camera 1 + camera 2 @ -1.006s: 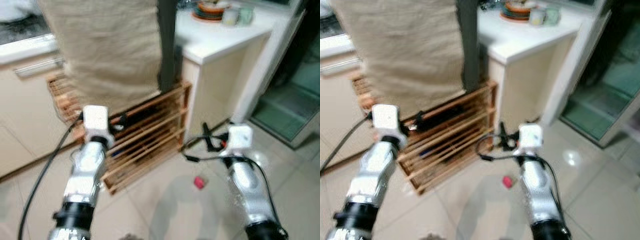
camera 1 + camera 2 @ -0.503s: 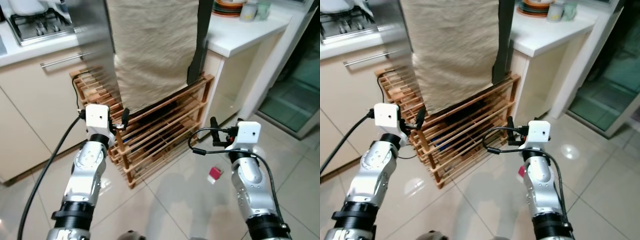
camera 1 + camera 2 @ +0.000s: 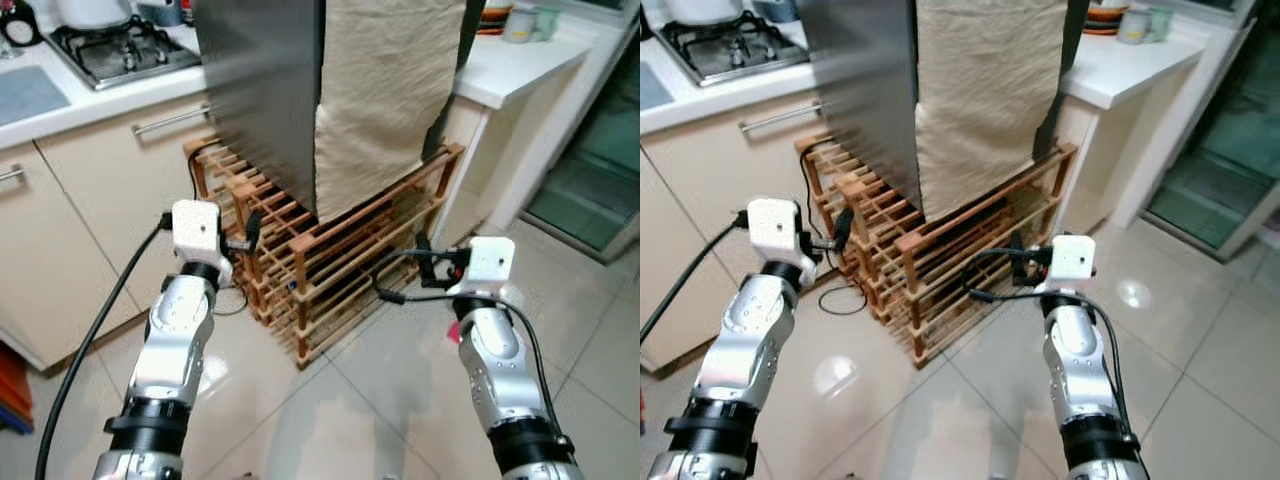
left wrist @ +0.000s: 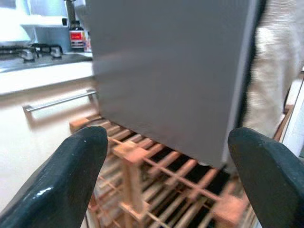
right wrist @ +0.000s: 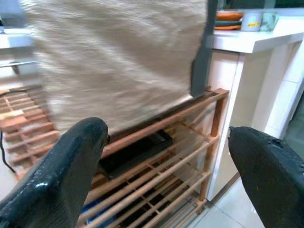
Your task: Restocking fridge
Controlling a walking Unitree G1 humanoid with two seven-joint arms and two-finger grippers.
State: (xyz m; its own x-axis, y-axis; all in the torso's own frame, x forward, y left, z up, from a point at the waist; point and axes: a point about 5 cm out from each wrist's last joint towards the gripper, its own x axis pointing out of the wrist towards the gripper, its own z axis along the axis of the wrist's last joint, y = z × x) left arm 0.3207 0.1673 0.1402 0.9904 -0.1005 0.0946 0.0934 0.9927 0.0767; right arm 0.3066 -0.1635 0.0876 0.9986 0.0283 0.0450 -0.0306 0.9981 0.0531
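both grippers, left gripper [image 4: 161,156] and right gripper [image 5: 166,161], empty with fingers wide open, near the fridge [image 3: 265,90]. probably heavy, stiff door; best grabbed at its edge.

The fridge [image 3: 262,90] was cut off by the upper edge. Its front was hidden under a cloth [image 3: 385,90]. A small pink thing [image 3: 455,331] was largely hidden behind the right arm.

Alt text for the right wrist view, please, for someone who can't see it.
Two open black gripper fingers frame a slatted wooden rack with a beige woven cloth hanging over it. A white counter at the side carries mugs and stacked plates.
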